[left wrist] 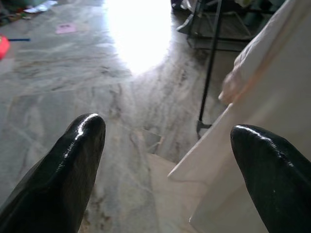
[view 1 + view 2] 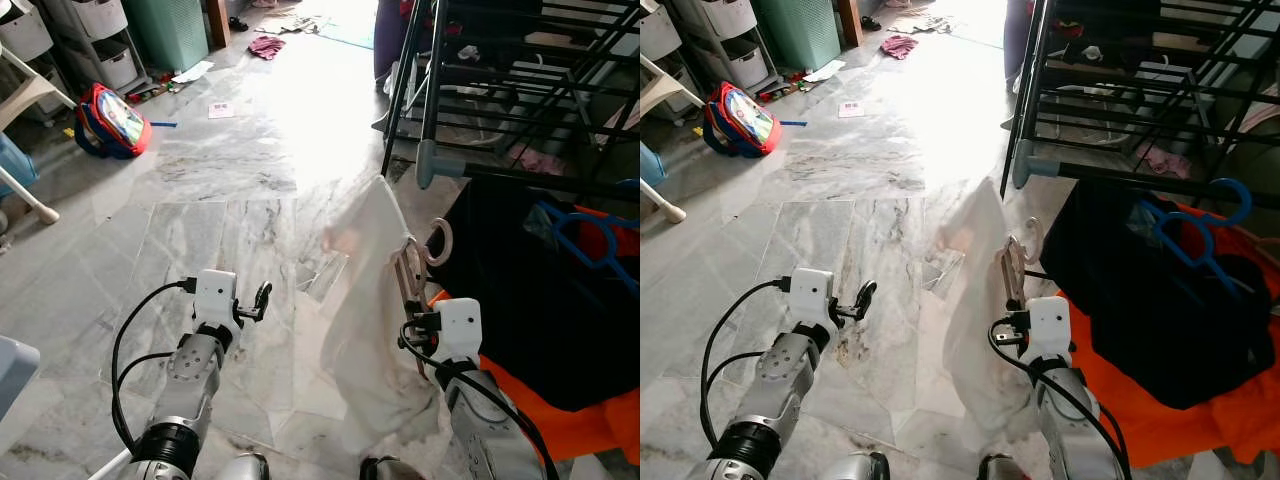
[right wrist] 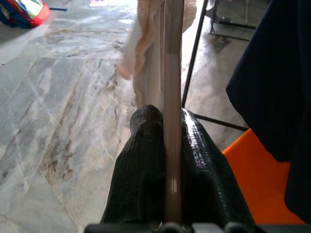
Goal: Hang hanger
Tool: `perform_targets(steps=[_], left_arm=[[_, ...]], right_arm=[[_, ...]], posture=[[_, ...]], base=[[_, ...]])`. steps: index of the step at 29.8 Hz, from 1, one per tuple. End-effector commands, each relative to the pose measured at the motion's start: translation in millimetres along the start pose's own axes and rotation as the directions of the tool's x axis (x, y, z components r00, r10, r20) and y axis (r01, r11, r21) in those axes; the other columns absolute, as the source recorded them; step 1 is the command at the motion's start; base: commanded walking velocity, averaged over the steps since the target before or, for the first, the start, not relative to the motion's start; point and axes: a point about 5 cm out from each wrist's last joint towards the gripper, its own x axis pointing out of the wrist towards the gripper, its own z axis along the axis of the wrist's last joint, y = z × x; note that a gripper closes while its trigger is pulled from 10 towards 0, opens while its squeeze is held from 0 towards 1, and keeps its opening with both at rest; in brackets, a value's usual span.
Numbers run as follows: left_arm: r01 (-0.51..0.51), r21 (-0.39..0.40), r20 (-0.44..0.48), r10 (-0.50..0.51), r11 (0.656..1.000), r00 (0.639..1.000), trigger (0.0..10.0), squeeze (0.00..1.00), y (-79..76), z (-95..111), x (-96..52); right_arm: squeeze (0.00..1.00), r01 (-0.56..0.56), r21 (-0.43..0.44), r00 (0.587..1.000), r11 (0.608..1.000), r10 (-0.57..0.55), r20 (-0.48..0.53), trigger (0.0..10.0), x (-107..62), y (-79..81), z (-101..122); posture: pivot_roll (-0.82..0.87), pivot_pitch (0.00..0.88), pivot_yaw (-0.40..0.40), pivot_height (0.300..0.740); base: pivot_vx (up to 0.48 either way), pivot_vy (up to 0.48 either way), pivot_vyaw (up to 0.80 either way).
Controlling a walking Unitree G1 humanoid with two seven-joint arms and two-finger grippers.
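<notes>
Currently the hanger (image 2: 412, 272) is held upright above the floor (image 2: 230, 200), just in front of the right tool (image 2: 1012, 268), with a cream cloth (image 2: 375, 330) draped over it and hanging down toward the floor. The hook (image 2: 440, 242) points up and toward the rack (image 2: 500, 80).

State of the right tool: clenched on the hanger. In the right wrist view both black fingers (image 3: 141, 165) press flat against a thin pale bar of the hanger, which runs straight up between them.

State of the left tool (image 2: 262, 298): released, holding nothing. It hovers over bare floor beside the cloth; in the left wrist view its fingertips (image 1: 82, 145) stand well apart.

Handling, as a judgement:
- The hanger appears stiff and light; the narrow bar can twist in a two-finger grip.
- The cloth is soft and loose. It will swing on any quick move and may slide off the shoulder.
- The present hold, low on the bar below the hook, leaves the hook free. Keep it.

Surroundings: the rack's lower rail (image 2: 520, 170) carries a dark garment (image 2: 1140, 290). A blue hanger (image 2: 1200, 225) lies on it, above an orange sheet (image 2: 1180, 420). A red bag (image 2: 112, 120) lies well apart.
</notes>
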Motion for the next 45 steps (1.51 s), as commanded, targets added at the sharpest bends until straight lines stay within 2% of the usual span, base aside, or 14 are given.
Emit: perform_targets(steps=[1, 5, 13, 25, 31, 36, 37, 39, 45], left_arm=[[0.011, 0.01, -0.014, -0.011, 1.0, 1.0, 10.0, 0.0, -2.3, -1.9, -1.8], [0.038, 0.009, -0.017, -0.038, 0.999, 0.999, 10.0, 0.0, -6.9, 0.4, -0.1], [0.044, 0.011, -0.033, -0.043, 0.999, 0.999, 10.0, 0.0, -5.6, -0.5, -0.9], [0.05, 0.011, -0.032, -0.049, 0.999, 0.998, 10.0, 0.0, -3.8, 5.3, 5.4], [0.05, 0.008, -0.029, -0.049, 0.999, 0.998, 10.0, 0.0, -4.6, 7.1, 7.0], [0.038, 0.001, -0.026, -0.038, 0.999, 0.999, 10.0, 0.0, -1.8, 9.1, 8.3], [0.039, 0.001, -0.024, -0.039, 0.999, 0.999, 10.0, 0.0, -2.3, 9.1, 7.9], [0.041, 0.001, -0.023, -0.041, 0.999, 0.999, 10.0, 0.0, -2.4, 9.3, 8.0], [0.032, -0.002, -0.013, -0.032, 0.999, 0.999, 10.0, 0.0, -0.1, 11.9, 9.1]], right_arm=[[0.0, 0.012, 0.009, 0.999, 1.0, -0.012, 0.036, 10.0, 1.8, -0.1, 6.6], [0.0, 0.002, 0.018, 0.999, 1.0, -0.003, 0.05, 10.0, 5.9, 6.6, 11.5], [0.0, 0.008, 0.017, 0.999, 1.0, -0.009, 0.04, 10.0, 3.4, 4.5, 7.4], [0.0, 0.003, 0.011, 0.998, 1.0, -0.004, 0.062, 10.0, 10.1, 3.7, 15.7], [0.0, 0.004, 0.072, 0.996, 0.997, -0.01, 0.089, 10.0, 11.3, 3.8, 20.9], [0.0, 0.063, 0.06, 0.996, 0.996, -0.066, 0.057, 10.0, 15.0, -1.5, 19.8], [0.0, 0.066, 0.036, 0.995, 0.997, -0.068, 0.07, 10.0, 14.8, -1.8, 21.6], [0.0, 0.055, 0.002, 0.995, 0.998, -0.055, 0.088, 10.0, 14.3, -1.2, 23.3], [0.0, 0.03, -0.019, 0.995, 0.999, -0.028, 0.099, 10.0, 12.4, -2.3, 26.2]], posture=[[-0.02, 0.117, 0.01, 0.74], [-0.03, 0.128, 0.02, 0.74], [-0.04, 0.125, 0.025, 0.74], [-0.05, 0.1, 0.027, 0.74], [-0.05, 0.097, 0.032, 0.74], [-0.05, 0.106, 0.041, 0.74], [-0.05, 0.109, 0.041, 0.74], [-0.05, 0.116, 0.043, 0.74], [-0.05, 0.132, 0.051, 0.74]], base=[[0.0, 0.0, 0.0], [-0.264, 0.0, 0.0], [-0.3, 0.0, 0.0], [-0.312, 0.0, 0.0], [-0.304, 0.0, 0.0], [-0.301, 0.0, 0.0], [-0.3, 0.0, 0.0], [-0.292, 0.0, 0.0], [-0.277, 0.0, 0.0]])
